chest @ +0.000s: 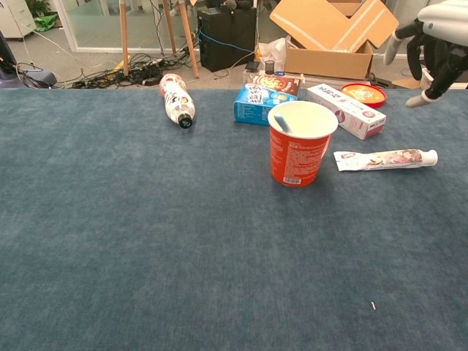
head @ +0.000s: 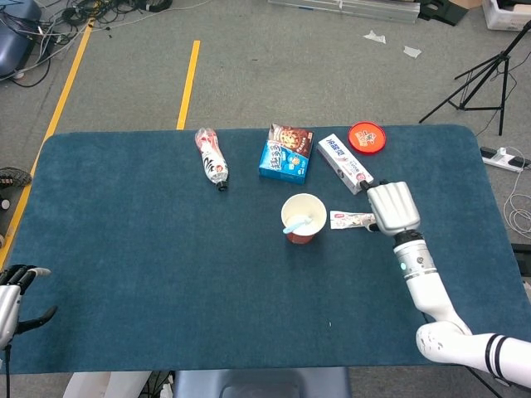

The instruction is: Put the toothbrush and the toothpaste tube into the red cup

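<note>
The red cup [head: 302, 218] [chest: 300, 142] stands upright mid-table, and the light blue toothbrush [head: 297, 225] [chest: 283, 123] leans inside it. Just right of the cup, the toothpaste tube [head: 352, 220] [chest: 385, 159] lies flat with its cap pointing right. My right hand [head: 392, 208] [chest: 434, 41] hovers open above the tube's cap end, holding nothing and hiding that end in the head view. At the table's front left corner my left hand [head: 15, 297] rests open and empty.
Behind the cup lie a blue snack box [head: 285, 153] [chest: 262, 97], a long white box [head: 345, 163] [chest: 345, 110] and a red lid [head: 367, 137] [chest: 363, 93]. A bottle [head: 211, 157] [chest: 175, 99] lies on its side at the back left.
</note>
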{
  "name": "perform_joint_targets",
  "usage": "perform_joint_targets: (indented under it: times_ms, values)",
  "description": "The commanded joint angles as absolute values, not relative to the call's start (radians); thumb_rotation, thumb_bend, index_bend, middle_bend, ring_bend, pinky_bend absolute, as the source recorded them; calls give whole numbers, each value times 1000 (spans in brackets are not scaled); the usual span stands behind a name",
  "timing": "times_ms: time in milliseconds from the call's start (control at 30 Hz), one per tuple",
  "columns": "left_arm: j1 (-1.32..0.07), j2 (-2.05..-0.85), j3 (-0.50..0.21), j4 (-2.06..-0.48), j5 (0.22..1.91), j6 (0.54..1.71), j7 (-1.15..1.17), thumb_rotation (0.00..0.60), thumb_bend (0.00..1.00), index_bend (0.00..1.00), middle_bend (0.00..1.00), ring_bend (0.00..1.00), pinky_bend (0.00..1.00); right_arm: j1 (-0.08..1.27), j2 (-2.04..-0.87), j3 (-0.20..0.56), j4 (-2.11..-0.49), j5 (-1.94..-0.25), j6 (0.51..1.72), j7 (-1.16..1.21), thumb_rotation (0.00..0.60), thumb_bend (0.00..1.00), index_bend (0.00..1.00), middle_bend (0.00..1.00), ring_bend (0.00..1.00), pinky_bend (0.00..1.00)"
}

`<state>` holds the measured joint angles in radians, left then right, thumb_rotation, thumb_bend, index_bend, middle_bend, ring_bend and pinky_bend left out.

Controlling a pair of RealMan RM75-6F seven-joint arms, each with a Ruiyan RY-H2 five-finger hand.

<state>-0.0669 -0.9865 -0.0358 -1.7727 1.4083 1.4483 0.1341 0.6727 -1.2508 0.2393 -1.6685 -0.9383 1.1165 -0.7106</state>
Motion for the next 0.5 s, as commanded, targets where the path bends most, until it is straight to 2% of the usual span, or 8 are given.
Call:
perform_joint_targets:
  times_ms: [33,167,233,367,500]
  values:
    - [-67,-986,-37,-1772,1406,1448,132,600,171,315,315,212,275,714,-1253,218,-1611,-851,1068,-803,600,37,350,636,523,760]
    - [-67,-983,-36,-1773,1406,1447,127,600,171,316,315,212,275,757,-1278,206,-1561,-750,1032,-881,600,37,350,873,721,928]
    - [-67,-983,-36,-1773,1406,1447,127,600,171,316,315,212,275,777,-1291,201,-1540,-697,1018,-917,600,38,350,960,806,986]
    - [-66,-981,-35,-1775,1410,1448,125,600,172,315,315,212,275,824,-1332,181,-1481,-574,989,-995,600,40,350,1000,911,1000]
    - [-65,-980,-35,-1775,1411,1449,121,600,171,315,315,212,275,855,-1383,156,-1422,-503,977,-1043,600,41,350,1000,946,1000]
